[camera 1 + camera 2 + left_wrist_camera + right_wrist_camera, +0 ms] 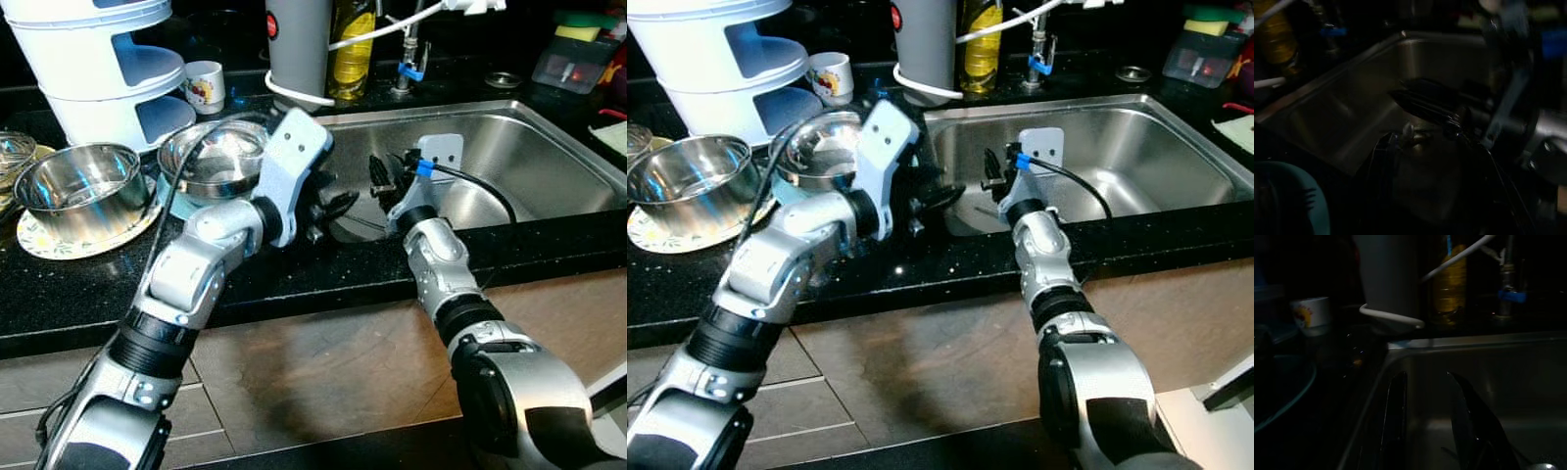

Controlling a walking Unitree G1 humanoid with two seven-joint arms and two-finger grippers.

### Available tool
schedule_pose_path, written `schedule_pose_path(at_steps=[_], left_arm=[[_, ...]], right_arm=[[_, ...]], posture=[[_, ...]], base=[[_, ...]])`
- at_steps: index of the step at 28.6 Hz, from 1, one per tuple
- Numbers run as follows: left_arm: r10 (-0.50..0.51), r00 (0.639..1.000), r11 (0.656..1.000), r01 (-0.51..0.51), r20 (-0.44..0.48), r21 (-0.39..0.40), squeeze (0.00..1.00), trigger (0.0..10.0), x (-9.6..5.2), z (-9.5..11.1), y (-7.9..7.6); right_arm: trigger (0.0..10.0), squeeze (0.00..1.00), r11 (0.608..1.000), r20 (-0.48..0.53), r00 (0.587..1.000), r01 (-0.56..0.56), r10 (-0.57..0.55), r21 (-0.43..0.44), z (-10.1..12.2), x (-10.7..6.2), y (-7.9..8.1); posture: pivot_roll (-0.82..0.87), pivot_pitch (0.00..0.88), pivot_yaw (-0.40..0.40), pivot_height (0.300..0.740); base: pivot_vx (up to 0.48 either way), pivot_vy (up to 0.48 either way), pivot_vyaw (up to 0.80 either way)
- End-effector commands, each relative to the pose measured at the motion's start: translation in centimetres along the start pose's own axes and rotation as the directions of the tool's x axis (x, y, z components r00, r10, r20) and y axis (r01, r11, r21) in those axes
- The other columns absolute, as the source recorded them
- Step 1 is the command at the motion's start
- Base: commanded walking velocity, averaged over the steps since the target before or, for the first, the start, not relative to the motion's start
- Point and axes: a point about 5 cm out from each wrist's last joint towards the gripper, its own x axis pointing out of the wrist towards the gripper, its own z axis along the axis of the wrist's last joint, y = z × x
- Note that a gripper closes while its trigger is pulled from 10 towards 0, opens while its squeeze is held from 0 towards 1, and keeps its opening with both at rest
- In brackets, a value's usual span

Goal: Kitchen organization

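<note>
Both arms are out over the steel sink (pixel 549 147), and they meet at its near left corner. The right gripper (pixel 384 181) hangs above the basin just past the front rim, fingers pointing at the back wall. The right wrist view shows its two black fingers (pixel 1393 416) parted with a clear gap, and nothing between them but bare steel. The left gripper (pixel 333 211) reaches in over the black counter edge, just beside the right one, aimed across toward it. It is too dark and blurred here to tell whether those fingers are apart or closed, or whether they have anything; the left wrist view gives only the sink wall, a dark glossy shape and the other arm's wrist.

Behind the left gripper's wrist, on the black counter (pixel 294 279), sits a steel bowl (pixel 211 157) on something teal, and farther out to that side a second steel bowl (pixel 78 186) rests on a flowered plate (pixel 49 243). Beyond them stands a white tiered rack (pixel 108 73), with a small printed cup (pixel 204 86) next to it.

Straight ahead of the right gripper, past the sink's back rim, a grey appliance (pixel 299 44) with a white cord stands beside a bottle of yellow oil (pixel 351 49). The tap (pixel 409 54), with a blue fitting, rises just beyond that. Well off to the right gripper's outer side, a sponge holder (pixel 578 59) sits at the far corner.
</note>
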Motion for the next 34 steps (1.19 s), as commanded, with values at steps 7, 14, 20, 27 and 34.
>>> schedule_pose_path(at_steps=[7,14,20,27,34], left_arm=[[0.159,0.985,0.987,-0.157,0.068,-0.039,0.00,10.0,-1.4,3.6,2.9],[0.731,0.667,0.681,-0.705,-0.141,0.198,0.00,10.0,-8.9,4.8,12.0],[0.818,0.542,0.575,-0.782,-0.194,0.239,0.00,10.0,-12.2,5.6,13.8],[0.869,0.391,0.467,-0.850,-0.303,0.242,1.00,10.0,-16.1,4.9,15.1],[0.897,0.242,0.363,-0.882,-0.370,0.302,1.00,10.0,-20.2,3.6,16.4]], right_arm=[[10.0,0.00,0.995,0.107,0.994,-0.008,-0.002,0.096,2.2,0.8,-0.3],[10.0,0.00,0.967,0.193,0.964,-0.212,0.183,0.140,3.6,0.7,2.3],[10.0,0.00,0.901,0.227,0.918,-0.374,0.326,0.219,4.7,0.4,4.7],[10.0,0.00,0.836,0.227,0.869,-0.489,0.441,0.248,5.4,-0.5,6.7],[10.0,0.00,0.801,0.178,0.842,-0.539,0.509,0.260,5.2,-1.4,7.4]], posture=[[0.09,0.224,0.003,0.740],[0.08,0.208,-0.015,0.740],[0.08,0.210,-0.020,0.740],[0.07,0.206,-0.025,0.740],[0.07,0.201,-0.033,0.740]], base=[[0.000,0.000,0.00],[0.000,0.000,0.00],[0.000,0.000,0.00],[0.000,0.000,0.00],[0.000,0.000,0.00]])
